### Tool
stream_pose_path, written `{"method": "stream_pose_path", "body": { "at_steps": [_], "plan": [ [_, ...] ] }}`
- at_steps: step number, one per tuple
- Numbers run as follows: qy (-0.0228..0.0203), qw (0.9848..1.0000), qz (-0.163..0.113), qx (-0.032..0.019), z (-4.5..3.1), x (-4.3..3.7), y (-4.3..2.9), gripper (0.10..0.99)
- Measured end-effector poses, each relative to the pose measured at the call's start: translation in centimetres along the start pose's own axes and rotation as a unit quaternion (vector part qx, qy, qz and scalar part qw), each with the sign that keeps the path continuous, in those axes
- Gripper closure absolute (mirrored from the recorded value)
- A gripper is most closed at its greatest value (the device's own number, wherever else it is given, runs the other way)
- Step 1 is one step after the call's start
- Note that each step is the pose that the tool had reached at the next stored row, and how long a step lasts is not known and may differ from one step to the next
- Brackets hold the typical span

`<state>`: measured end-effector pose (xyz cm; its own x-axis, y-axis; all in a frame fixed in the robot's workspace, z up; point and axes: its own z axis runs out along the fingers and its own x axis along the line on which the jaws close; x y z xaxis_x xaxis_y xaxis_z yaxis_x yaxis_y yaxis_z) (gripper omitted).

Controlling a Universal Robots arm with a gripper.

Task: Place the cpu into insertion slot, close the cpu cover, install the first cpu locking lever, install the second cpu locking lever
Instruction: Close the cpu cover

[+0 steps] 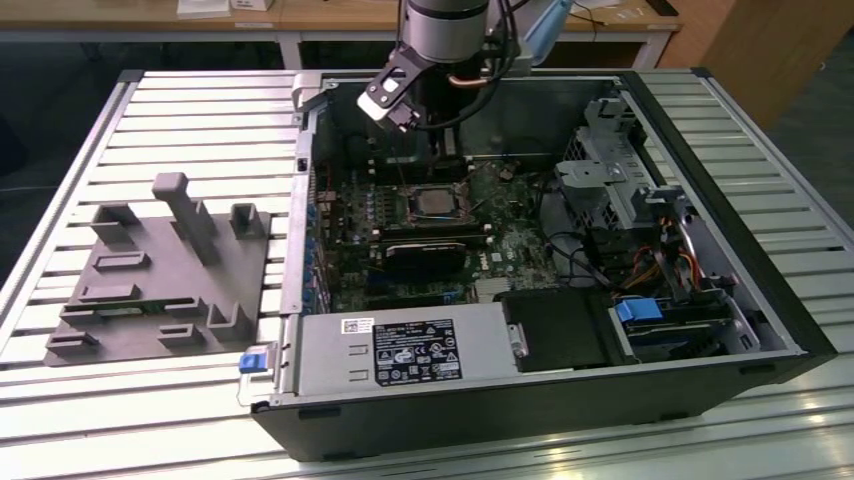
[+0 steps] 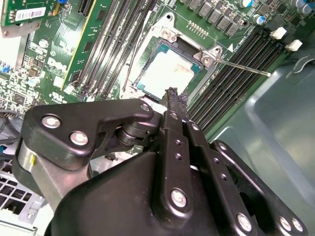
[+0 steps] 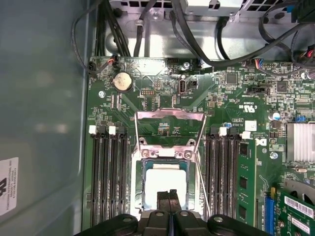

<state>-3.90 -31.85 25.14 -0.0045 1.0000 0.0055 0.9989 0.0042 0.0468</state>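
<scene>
my fingers [image 3: 163,201] pressed together, empty, over cpu [image 3: 165,183] seated in insertion slot [image 3: 142,189]; cpu cover [image 3: 170,114] swung open, leaving chip access.

above cpu [image 3: 165,183]: open | sides: memory slots [image 3: 106,177] | beyond: cpu cover [image 3: 170,117] flipped open

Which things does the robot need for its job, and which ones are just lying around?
For the job:
the cpu, lying in the insertion slot
the cpu cover, flipped open
the locking lever
the gripper, close over the cpu

Just lying about:
the grey holder
the round battery
the memory slots
the cables
</scene>
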Motion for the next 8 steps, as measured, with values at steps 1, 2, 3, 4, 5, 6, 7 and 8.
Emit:
{"method": "stream_pose_path", "body": {
  "at_steps": [1, 2, 3, 4, 5, 6, 7, 8],
  "plan": [
    [0.0, 1.0, 0.0, 0.0, -0.1, 0.0, 0.01, 0.98],
    [0.0, 1.0, 0.0, 0.0, -0.21, 0.0, 0.01, 0.98],
    [0.0, 1.0, 0.0, 0.0, -0.33, 0.0, 0.02, 0.98],
    [0.0, 1.0, 0.0, 0.0, -0.46, 0.0, 0.02, 0.98],
    [0.0, 1.0, 0.0, 0.0, -0.6, 0.0, 0.03, 0.98],
    [0.0, 1.0, 0.0, 0.0, -0.73, 0.0, 0.03, 0.98],
    [0.0, 1.0, 0.0, 0.0, -0.82, 0.0, 0.04, 0.98],
    [0.0, 1.0, 0.0, 0.0, -0.87, 0.0, 0.04, 0.98]
  ]
}}
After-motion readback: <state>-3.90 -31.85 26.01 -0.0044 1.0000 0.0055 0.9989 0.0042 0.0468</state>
